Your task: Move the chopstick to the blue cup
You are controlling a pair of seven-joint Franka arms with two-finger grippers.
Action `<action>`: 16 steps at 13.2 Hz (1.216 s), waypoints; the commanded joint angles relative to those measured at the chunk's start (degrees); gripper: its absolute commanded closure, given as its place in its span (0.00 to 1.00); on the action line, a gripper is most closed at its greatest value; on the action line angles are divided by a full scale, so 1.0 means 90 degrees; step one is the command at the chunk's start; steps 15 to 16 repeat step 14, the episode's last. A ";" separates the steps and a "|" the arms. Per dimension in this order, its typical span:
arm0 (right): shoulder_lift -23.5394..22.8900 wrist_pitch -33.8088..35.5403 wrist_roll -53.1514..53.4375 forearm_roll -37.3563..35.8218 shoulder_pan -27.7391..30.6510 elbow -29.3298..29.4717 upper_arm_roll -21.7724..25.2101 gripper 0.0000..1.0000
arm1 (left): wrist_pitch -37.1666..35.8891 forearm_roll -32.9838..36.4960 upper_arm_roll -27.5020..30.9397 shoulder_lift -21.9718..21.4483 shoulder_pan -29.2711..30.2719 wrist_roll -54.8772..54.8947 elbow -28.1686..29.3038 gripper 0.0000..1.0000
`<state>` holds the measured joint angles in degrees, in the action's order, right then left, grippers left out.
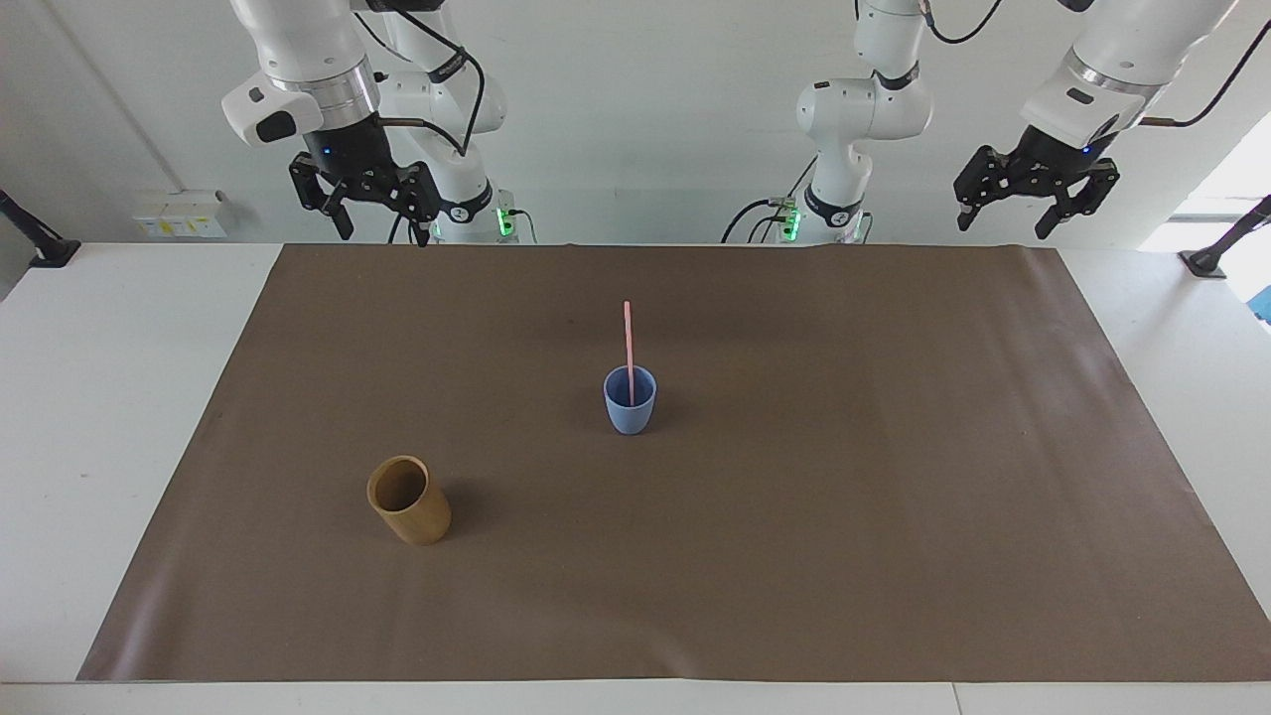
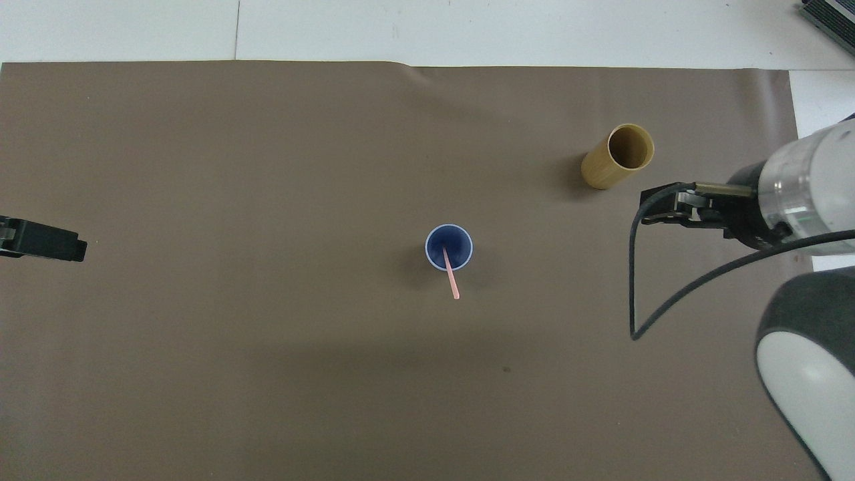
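One chopstick (image 1: 628, 338) is standing in the one blue cup (image 1: 630, 409) mid-table (image 1: 894, 447); the one tan cup (image 1: 409, 500) is sitting empty toward the right arm's end. Left hand (image 1: 1033, 199) and right hand (image 1: 365, 204) are both hanging spread apart, holding nothing.

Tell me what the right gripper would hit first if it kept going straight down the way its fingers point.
Probably nothing but the table. The right gripper, open and empty, points down near the mat edge at the robots' end. The tan cup and blue cup stand well off that line, though depth is uncertain.
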<state>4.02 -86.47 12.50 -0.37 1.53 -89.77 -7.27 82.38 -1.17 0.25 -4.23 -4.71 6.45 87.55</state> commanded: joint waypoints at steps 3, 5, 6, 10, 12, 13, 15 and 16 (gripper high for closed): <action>-0.0026 0.0242 -0.0412 -0.0046 -0.0248 0.0063 0.0408 0.00 | -0.0081 0.0012 -0.0018 -0.0116 0.0035 -0.0024 0.0077 0.00; -0.0017 0.0204 -0.0393 0.0021 -0.0239 0.0053 0.0418 0.00 | -0.0081 0.0012 -0.0018 -0.0116 0.0045 -0.0024 0.0077 0.00; -0.0017 0.0204 -0.0421 0.0041 -0.0219 0.0053 0.0418 0.00 | -0.0081 0.0012 -0.0008 -0.0116 0.0045 -0.0024 0.0077 0.00; -0.0017 0.0194 -0.0373 0.0061 -0.0209 0.0053 0.0379 0.00 | -0.0081 0.0012 -0.0018 -0.0116 0.0035 -0.0024 0.0077 0.00; -0.0017 0.0194 -0.0373 0.0051 -0.0209 0.0053 0.0388 0.00 | -0.0081 0.0012 -0.0018 -0.0116 0.0045 -0.0024 0.0077 0.00; -0.0026 0.0184 -0.0402 0.0051 -0.0209 0.0053 0.0398 0.00 | -0.0081 0.0012 -0.0018 -0.0116 0.0035 -0.0024 0.0077 0.00; -0.0027 0.0184 -0.0412 0.0051 -0.0199 0.0053 0.0417 0.00 | -0.0081 0.0012 -0.0018 -0.0116 0.0045 -0.0024 0.0077 0.00; -0.0027 0.0184 -0.0412 0.0051 -0.0199 0.0053 0.0417 0.00 | -0.0081 0.0012 -0.0018 -0.0116 0.0045 -0.0024 0.0077 0.00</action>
